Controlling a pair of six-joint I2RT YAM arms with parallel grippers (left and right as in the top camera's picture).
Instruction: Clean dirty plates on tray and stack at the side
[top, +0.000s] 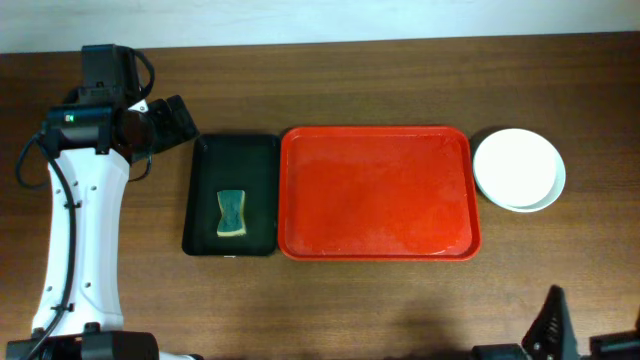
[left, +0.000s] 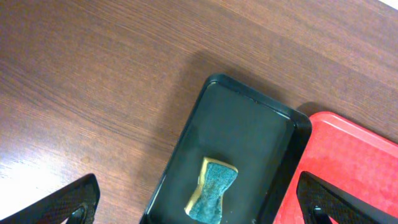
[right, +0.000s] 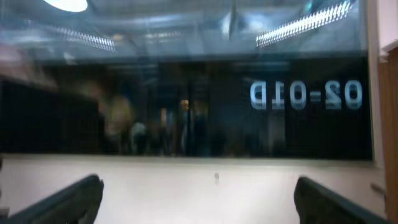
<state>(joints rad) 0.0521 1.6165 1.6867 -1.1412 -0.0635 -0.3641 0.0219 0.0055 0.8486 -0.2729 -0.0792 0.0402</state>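
Wooden table (top: 350, 300): plates (top: 518, 170) stacked beside the tray (top: 375, 190), well apart from left pincer (top: 180, 118) and right pincer (right: 199, 199), both gaping.

Left arm (top: 80, 230) stretched forward, wrist bent toward right. Left gripper (left: 199, 202) angled downward, jaws spread wide, nothing between them. Right gripper (right: 199, 202) held level, arm tucked back, jaws equally wide, empty.

Left gripper (top: 178, 120) over table (top: 350, 310), just off small tray's (top: 240, 165) back outer corner. Sponge (top: 231, 214) lies in small tray, ahead of the gripper, toward the front end. Tray (top: 380, 190) next beyond, edge to edge with small tray. Plates (top: 518, 170) stacked on table past tray, farthest from gripper.
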